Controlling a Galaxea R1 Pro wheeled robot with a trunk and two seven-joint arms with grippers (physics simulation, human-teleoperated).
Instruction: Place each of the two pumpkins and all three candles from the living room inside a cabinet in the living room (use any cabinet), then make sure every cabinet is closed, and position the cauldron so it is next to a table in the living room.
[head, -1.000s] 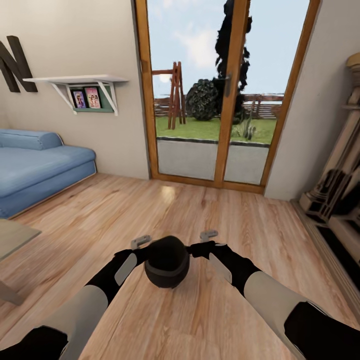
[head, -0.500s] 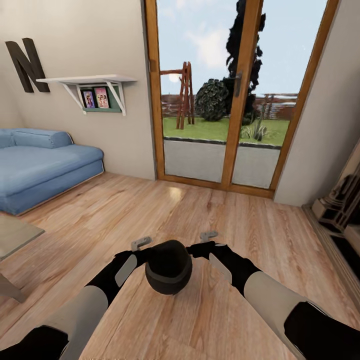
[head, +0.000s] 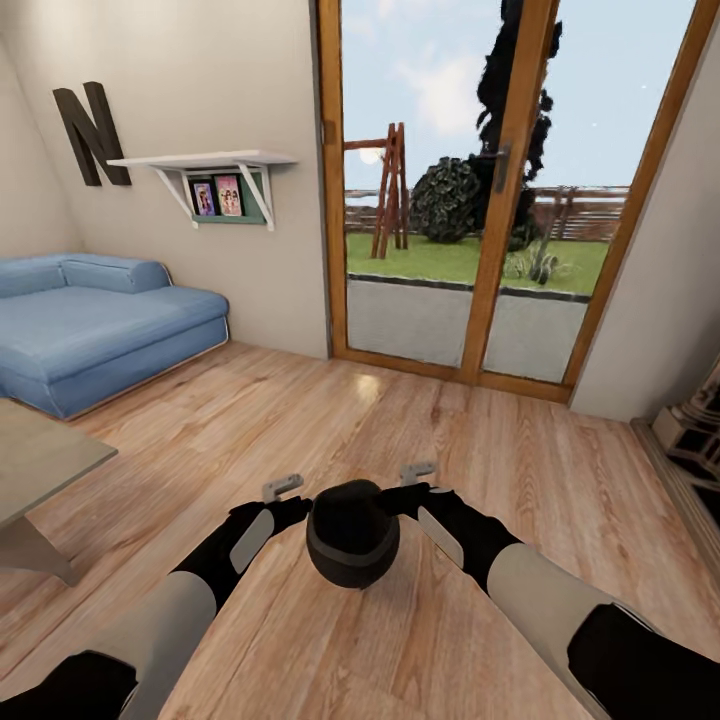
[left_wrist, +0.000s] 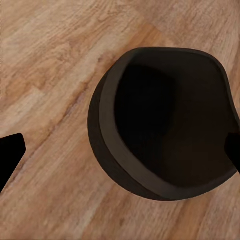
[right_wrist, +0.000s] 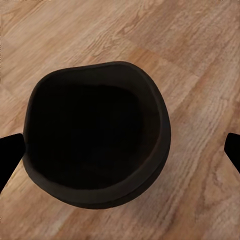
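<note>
The glossy black cauldron (head: 352, 535) hangs just above the wooden floor, mouth up, between my two wrists. My left gripper (head: 296, 506) is against its left side and my right gripper (head: 400, 497) against its right side. In the left wrist view the cauldron (left_wrist: 165, 120) lies between the widely spread fingers of the left gripper (left_wrist: 120, 155), its rim touching one fingertip (left_wrist: 234, 150). In the right wrist view the cauldron (right_wrist: 95, 135) sits beside one fingertip (right_wrist: 10, 155) of the open right gripper (right_wrist: 120, 155). A corner of the grey-beige table (head: 40, 455) shows at the left.
A blue sofa (head: 90, 325) stands at the far left under a wall shelf (head: 205, 165). A wood-framed glass door (head: 500, 200) is straight ahead. A pale carved fireplace surround (head: 695, 430) is at the right edge. Bare wooden floor (head: 330, 420) lies ahead.
The view has swung left, so the door and sofa sit further right and more of the table corner shows. The cauldron has shifted slightly right between my arms.
</note>
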